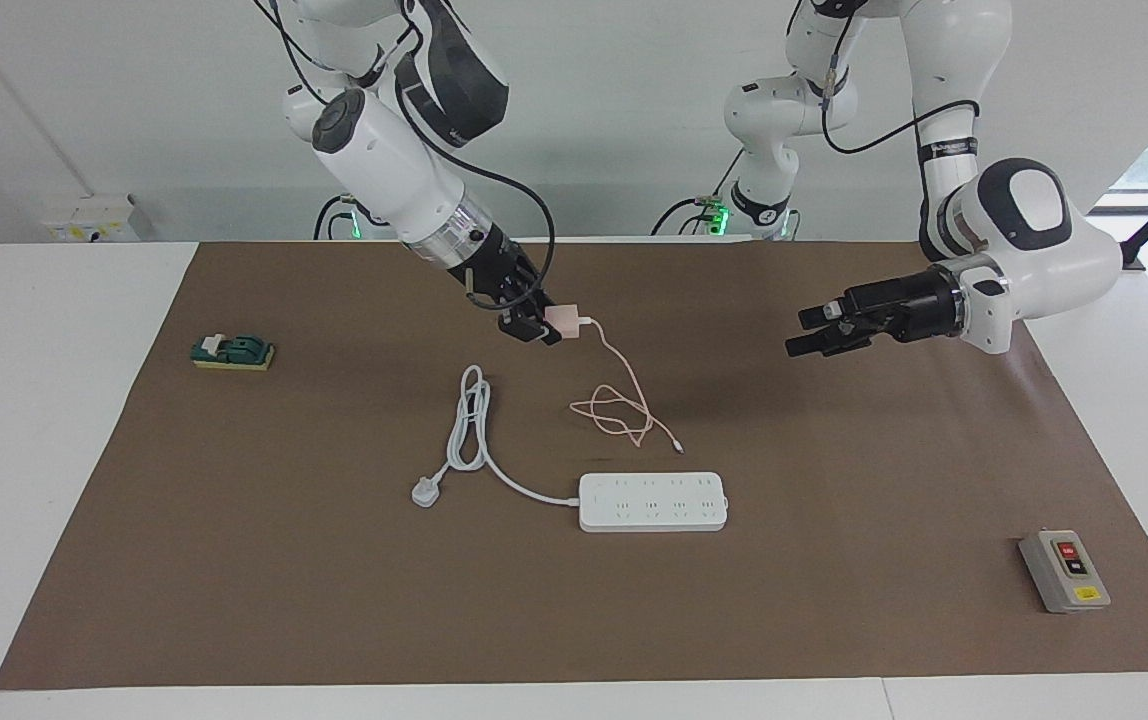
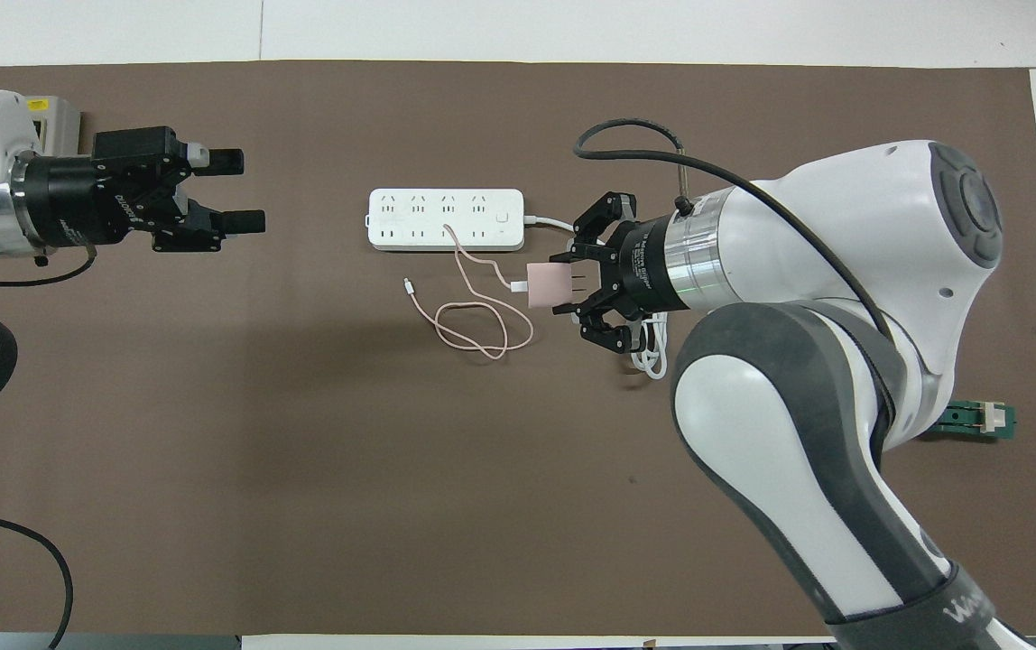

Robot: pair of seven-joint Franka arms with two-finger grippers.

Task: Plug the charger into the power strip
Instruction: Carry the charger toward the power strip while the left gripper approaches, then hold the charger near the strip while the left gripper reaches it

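Note:
The pale pink charger (image 1: 564,320) is up in the air in my right gripper (image 1: 539,328), which is shut on it over the brown mat, beside the coiled white cord. In the overhead view the charger (image 2: 547,284) shows its metal prongs toward the right gripper (image 2: 572,287). Its thin pink cable (image 1: 619,410) hangs down and loops on the mat, ending near the power strip (image 1: 652,501). The white strip lies flat (image 2: 446,219), sockets up. My left gripper (image 1: 804,335) is open and empty, raised over the mat toward the left arm's end (image 2: 238,190).
The strip's thick white cord (image 1: 469,420) coils on the mat and ends in a white three-pin plug (image 1: 425,492). A grey box with red and black buttons (image 1: 1064,570) sits toward the left arm's end. A green block (image 1: 232,351) lies toward the right arm's end.

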